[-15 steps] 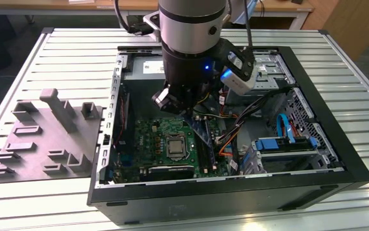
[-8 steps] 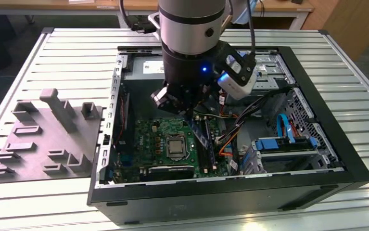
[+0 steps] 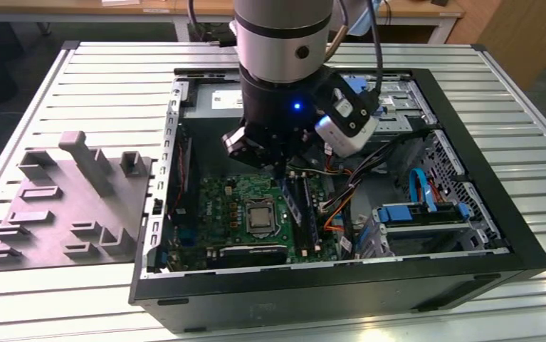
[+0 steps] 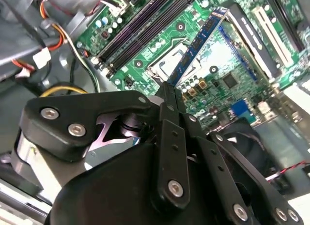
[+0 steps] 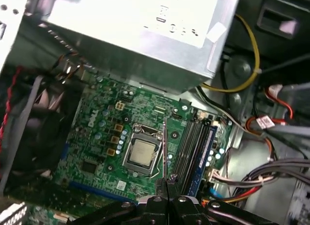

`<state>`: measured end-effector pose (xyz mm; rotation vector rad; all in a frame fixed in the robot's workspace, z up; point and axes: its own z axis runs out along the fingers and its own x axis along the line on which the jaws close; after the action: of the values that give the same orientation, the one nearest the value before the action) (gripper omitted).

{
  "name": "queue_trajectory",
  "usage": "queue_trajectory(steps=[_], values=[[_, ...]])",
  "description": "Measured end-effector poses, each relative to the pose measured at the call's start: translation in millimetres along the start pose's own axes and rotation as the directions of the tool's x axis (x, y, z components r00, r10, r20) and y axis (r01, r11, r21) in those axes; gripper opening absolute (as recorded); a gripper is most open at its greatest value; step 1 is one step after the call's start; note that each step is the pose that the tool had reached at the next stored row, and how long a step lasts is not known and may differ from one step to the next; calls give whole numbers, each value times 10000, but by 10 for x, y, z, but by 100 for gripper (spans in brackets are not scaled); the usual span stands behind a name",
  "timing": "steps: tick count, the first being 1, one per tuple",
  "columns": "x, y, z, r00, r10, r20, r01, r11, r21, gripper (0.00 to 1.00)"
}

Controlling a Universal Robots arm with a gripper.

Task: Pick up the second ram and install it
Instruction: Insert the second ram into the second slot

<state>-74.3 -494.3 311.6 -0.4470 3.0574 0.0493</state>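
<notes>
gripper holding the second ram over the open computer

in the second wrist view the gripper had its fingers closed narrow on one end of the second ram, which reached out tilted above the motherboard, not seated in any slot. in the first wrist view the stick appeared edge-on between the processor socket and the black memory slots, where another blue stick sat at their outer edge. beyond was the grey power-supply box.
</notes>
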Motion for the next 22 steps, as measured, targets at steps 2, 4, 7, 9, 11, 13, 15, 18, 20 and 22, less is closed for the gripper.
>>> queue_trajectory(steps=[2, 4, 7, 9, 11, 13, 15, 18, 20, 22], values=[[0, 0, 9, 9993, 365, 9, -365, 9993, 20, 11], [1, -1, 19, 9973, 734, 19, -734, 9973, 40, 11], [2, -1, 34, 9919, 1270, 35, -1270, 9919, 69, 11], [2, -1, 44, 9867, 1625, 47, -1625, 9867, 87, 11], [3, -1, 55, 9799, 1993, 60, -1994, 9799, 106, 11], [4, -2, 66, 9721, 2343, 72, -2344, 9721, 123, 11], [4, -2, 79, 9631, 2690, 85, -2691, 9630, 141, 11], [5, -2, 83, 9566, 2911, 94, -2912, 9565, 153, 11], [5, -2, 83, 9566, 2914, 94, -2915, 9565, 152, 11], [5, -2, 87, 9565, 2914, 95, -2916, 9564, 150, 11]])
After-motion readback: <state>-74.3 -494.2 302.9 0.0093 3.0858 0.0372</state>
